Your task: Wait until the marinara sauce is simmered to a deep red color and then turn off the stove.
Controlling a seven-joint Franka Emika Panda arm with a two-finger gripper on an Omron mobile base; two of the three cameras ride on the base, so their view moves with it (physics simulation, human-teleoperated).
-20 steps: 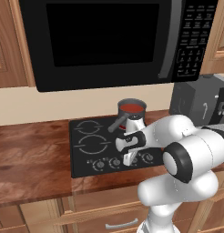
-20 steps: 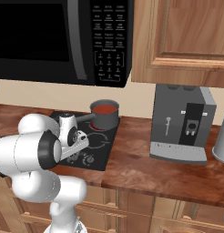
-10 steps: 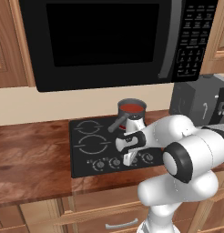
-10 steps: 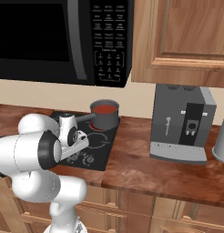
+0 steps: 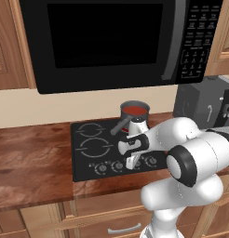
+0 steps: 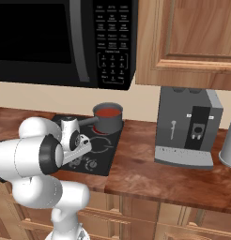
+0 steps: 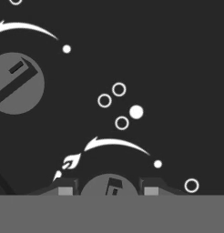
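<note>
Marinara sauce (image 5: 135, 110) red, in saucepan (image 5: 134, 116) at centre of left base frame, on stove (image 5: 114, 148) rear burner. Gripper (image 7: 111, 191) at bottom of hand frame, jaws open over knob (image 7: 111, 187). Judged step: waiting. Next: keep still, wait for deep red.

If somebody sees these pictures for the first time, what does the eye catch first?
The white robot arm's gripper, open over a round grey knob at the front of the flat black glass stove. Behind it, on a rear burner, red marinara sauce fills a dark grey saucepan under the big black microwave.
</note>
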